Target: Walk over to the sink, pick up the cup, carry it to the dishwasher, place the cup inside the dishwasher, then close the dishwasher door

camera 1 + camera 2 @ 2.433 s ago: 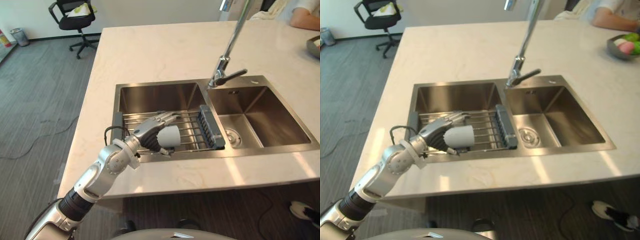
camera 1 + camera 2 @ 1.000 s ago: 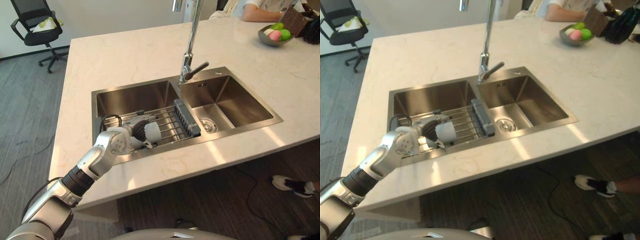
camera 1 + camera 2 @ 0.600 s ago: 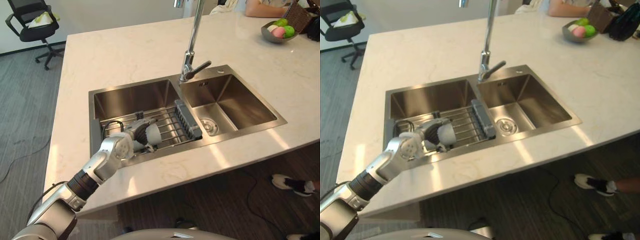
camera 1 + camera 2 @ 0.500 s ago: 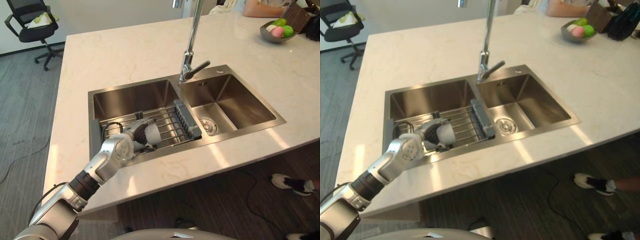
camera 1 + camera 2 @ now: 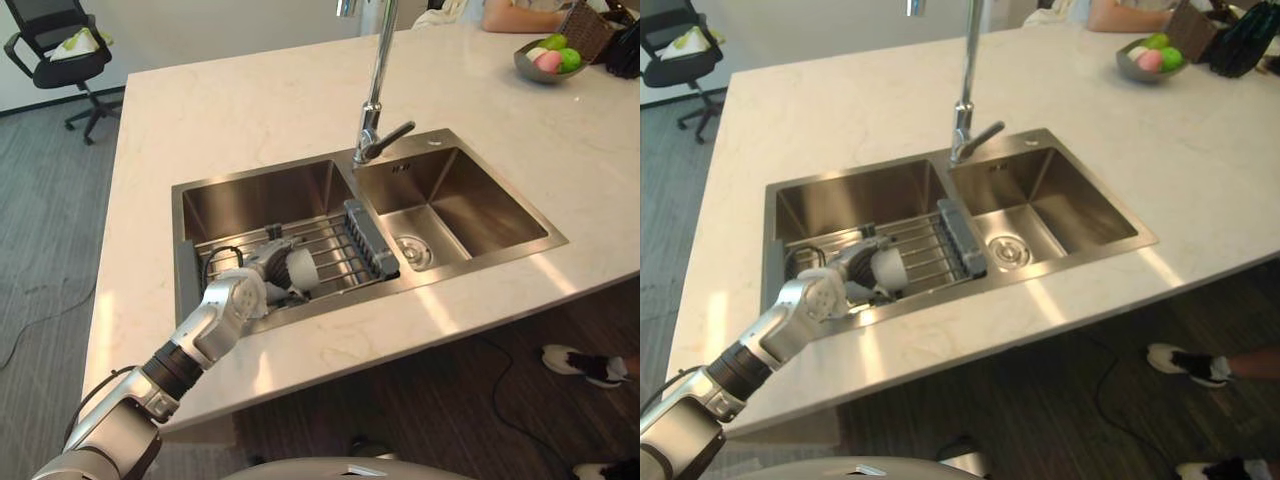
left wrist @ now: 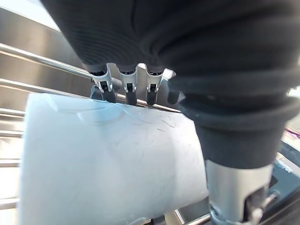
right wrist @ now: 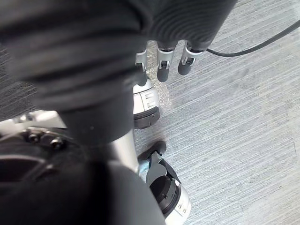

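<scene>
The white cup point(image 5: 300, 268) is on its side by the open left robot hand point(image 5: 262, 272), over the wire rack point(image 5: 335, 255), which is laid across the left basin of the steel sink point(image 5: 250, 195). In the left wrist view the cup point(image 6: 108, 159) is seen beside this open hand: the fingertips point(image 6: 126, 86) are at its far edge and the thumb point(image 6: 234, 187) is alongside it, with the rack's bars seen just past the fingertips. Whether the cup is touching the bars cannot be told. The cup is placed towards the front of the rack, a short gap from the rack's dark end piece point(image 5: 368, 238) beside the divider between the basins. The tall faucet point(image 5: 374, 90) is mounted behind that divider. The sink is set into a pale stone worktop point(image 5: 240, 110), on whose far right corner a bowl point(image 5: 530, 70) of fruit is placed. The right robot hand point(image 7: 162, 63) is hung above the grey floor, its fingers loosely extended and nothing held.
</scene>
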